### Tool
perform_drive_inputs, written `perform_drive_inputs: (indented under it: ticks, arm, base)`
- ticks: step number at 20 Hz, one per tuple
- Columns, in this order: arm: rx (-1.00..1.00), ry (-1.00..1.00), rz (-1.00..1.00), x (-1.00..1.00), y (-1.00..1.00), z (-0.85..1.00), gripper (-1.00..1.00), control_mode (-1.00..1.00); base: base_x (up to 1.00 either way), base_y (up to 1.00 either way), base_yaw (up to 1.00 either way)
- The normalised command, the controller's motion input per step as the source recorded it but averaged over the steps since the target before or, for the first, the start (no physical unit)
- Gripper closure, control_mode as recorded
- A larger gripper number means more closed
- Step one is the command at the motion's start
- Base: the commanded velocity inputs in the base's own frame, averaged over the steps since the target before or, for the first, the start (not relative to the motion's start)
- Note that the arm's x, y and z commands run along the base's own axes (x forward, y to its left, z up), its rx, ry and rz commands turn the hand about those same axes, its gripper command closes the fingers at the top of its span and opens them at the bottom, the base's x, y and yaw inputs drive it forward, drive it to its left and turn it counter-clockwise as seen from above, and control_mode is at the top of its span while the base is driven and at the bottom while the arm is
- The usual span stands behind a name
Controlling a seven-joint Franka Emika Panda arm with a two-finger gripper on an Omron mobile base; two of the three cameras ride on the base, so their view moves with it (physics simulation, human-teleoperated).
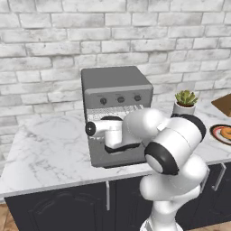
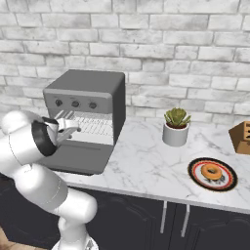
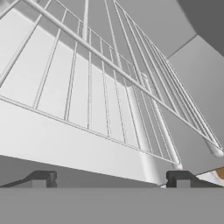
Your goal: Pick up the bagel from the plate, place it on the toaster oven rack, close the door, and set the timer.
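Observation:
The bagel point(image 2: 211, 172) lies on the plate point(image 2: 196, 179) at the right end of the counter, also seen as bagel point(image 1: 227, 132) on plate point(image 1: 215, 135). The toaster oven point(image 2: 88, 93) stands at the left with its door point(image 2: 80, 157) folded down flat. Its wire rack point(image 2: 93, 126) shows inside the opening. My gripper point(image 2: 72, 131) hovers over the door, at the mouth of the oven, far left of the bagel. In the hand view the rack point(image 3: 109, 87) is close ahead, and the gripper point(image 3: 111, 179) is open with nothing between its fingertips point(image 3: 43, 178).
A potted succulent point(image 2: 176, 127) stands between the oven and the plate. A wooden knife block point(image 2: 241, 137) sits at the far right. A brick wall backs the marble counter point(image 2: 146, 161). Three knobs point(image 2: 75, 103) line the oven's front panel.

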Motion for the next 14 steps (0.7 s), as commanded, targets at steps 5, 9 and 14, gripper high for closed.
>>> perform_drive_inputs:
  ticks: [5,9,14]
  arm:
    - [0.0,0.0,0.0,0.12,0.0,-0.09,-1.0,-1.0]
    - [0.0,0.0,0.01,0.08,0.0,-0.18,-1.0,-1.0]
    - [0.0,-0.01,0.02,0.09,0.0,-0.17,-1.0,-1.0]
  base:
    - [0.0,0.0,0.0]
    - [0.0,0.0,0.0]
    - [0.0,0.0,0.0]
